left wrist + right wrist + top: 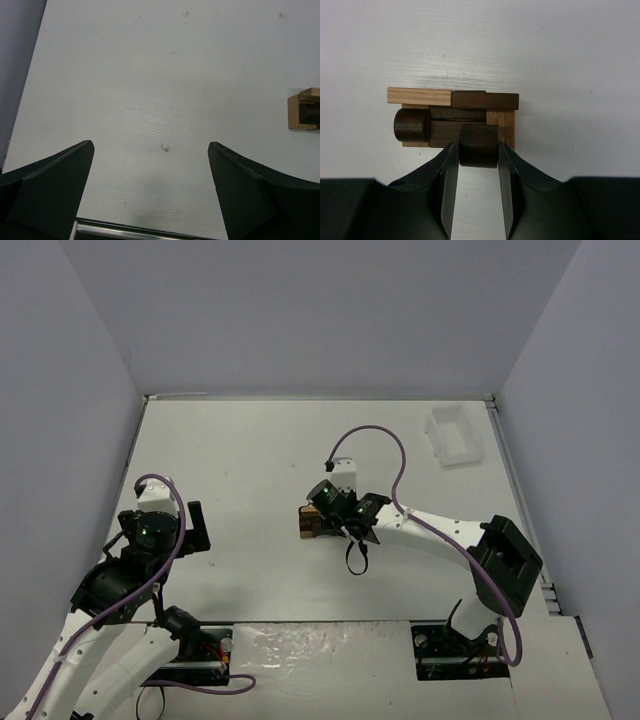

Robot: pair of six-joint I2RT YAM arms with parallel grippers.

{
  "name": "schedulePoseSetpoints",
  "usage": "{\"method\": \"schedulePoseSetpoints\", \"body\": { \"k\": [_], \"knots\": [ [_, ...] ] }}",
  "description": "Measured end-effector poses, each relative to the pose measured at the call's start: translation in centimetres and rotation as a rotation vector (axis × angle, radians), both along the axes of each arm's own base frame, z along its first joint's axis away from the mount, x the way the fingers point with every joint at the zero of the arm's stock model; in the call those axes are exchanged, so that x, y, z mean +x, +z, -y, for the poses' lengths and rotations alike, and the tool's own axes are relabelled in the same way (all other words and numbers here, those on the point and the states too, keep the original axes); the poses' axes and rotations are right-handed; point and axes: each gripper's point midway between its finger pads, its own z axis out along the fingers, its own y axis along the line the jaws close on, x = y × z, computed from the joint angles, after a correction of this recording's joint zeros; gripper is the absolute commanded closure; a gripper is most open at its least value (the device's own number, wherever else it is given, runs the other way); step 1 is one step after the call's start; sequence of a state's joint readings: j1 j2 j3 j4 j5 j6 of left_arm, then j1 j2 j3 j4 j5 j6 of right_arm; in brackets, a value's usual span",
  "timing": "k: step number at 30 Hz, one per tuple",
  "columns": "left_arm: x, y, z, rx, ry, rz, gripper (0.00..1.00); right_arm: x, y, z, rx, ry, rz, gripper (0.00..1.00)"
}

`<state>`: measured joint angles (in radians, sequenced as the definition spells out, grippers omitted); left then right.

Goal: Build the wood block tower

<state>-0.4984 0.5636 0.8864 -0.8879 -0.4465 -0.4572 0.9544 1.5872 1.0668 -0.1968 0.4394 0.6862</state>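
Note:
The wood block tower is a compact stack of dark brown and light tan blocks with a dark cylinder at its left. It sits mid-table in the top view and at the right edge of the left wrist view. My right gripper is shut on a dark brown cylinder block, held in the air above the near right part of the stack; from above the gripper covers most of the stack. My left gripper is open and empty over bare table, far left of the stack.
A white rectangular tray lies at the back right corner. Grey walls close the table on three sides. A metal rail runs along the near table edge under the left gripper.

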Motion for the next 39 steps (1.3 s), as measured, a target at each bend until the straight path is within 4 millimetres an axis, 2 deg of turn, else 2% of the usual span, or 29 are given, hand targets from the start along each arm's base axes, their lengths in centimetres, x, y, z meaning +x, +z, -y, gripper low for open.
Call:
{"method": "schedulePoseSetpoints", "body": {
  "k": [13,23,39],
  "knots": [
    [0.0,0.1,0.0,-0.002,0.000,0.003,0.03,0.0,-1.9,2.2,-0.030,0.004,-0.059,1.00],
    [0.0,0.1,0.0,-0.002,0.000,0.004,0.03,-0.1,-2.5,2.6,-0.036,0.019,-0.074,1.00],
    [0.0,0.1,0.1,-0.002,-0.006,0.004,0.03,0.9,-2.3,2.4,-0.018,0.016,-0.054,1.00]
  ]
}}
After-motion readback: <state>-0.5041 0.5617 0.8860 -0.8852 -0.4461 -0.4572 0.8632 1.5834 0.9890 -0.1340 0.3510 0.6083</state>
